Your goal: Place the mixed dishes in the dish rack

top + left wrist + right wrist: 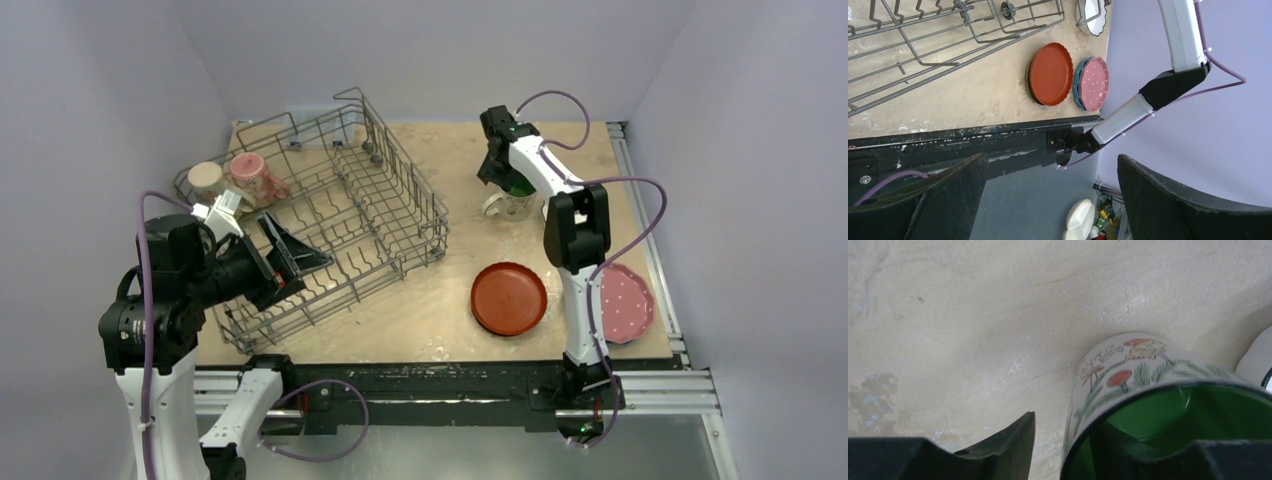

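Observation:
The cream mug [508, 203] with green inside stands upright on the table, right of the dish rack [340, 210]. My right gripper [497, 170] is down over its rim. In the right wrist view one finger is inside the mug [1128, 370] and the other outside, a small gap off the wall; the right gripper [1073, 435] is closing. A beige mug [206, 180] and a pink mug [250, 175] sit at the rack's far left end. My left gripper [290, 255] hangs open and empty over the rack's near left part.
The red-orange plate [509, 298] lies near the front edge. The pink dotted plate [625, 302] lies at the right edge on a blue plate [1077, 85]. A white fluted bowl [1093, 17] sits beside the cream mug. Purple walls close three sides.

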Controlling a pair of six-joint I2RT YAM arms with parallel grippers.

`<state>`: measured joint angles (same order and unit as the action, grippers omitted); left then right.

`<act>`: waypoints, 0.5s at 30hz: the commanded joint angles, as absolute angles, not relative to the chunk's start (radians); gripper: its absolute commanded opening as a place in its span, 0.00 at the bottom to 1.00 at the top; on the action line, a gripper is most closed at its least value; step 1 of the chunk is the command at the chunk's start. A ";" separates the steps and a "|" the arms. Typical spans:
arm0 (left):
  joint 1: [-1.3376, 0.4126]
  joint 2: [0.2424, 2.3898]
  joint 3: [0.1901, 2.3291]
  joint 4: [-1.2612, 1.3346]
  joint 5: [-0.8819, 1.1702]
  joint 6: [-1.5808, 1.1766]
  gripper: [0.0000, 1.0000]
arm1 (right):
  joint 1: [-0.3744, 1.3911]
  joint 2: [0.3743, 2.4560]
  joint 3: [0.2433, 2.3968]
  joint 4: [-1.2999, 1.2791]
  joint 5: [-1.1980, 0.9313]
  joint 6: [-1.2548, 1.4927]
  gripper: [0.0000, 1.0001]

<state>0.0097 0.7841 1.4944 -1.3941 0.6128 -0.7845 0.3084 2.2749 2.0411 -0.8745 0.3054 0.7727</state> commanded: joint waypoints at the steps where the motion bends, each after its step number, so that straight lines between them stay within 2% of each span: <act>1: 0.008 0.803 1.500 -1.393 0.627 -0.798 1.00 | 0.312 2.287 2.085 -0.842 0.306 0.741 0.34; 5: 0.008 0.825 1.490 -1.322 0.702 -0.838 1.00 | 0.313 2.261 2.078 -0.819 0.289 0.728 0.00; 8: 0.007 0.815 1.408 -1.236 0.722 -0.913 1.00 | 0.313 2.209 2.088 -0.801 0.270 0.696 0.00; 12: -0.022 0.763 1.201 -0.923 0.849 -1.149 1.00 | 0.312 2.101 2.104 -0.772 0.247 0.651 0.00; 15: -0.053 0.768 1.156 -0.821 0.863 -1.226 1.00 | 0.308 1.998 2.092 -0.734 0.152 0.622 0.00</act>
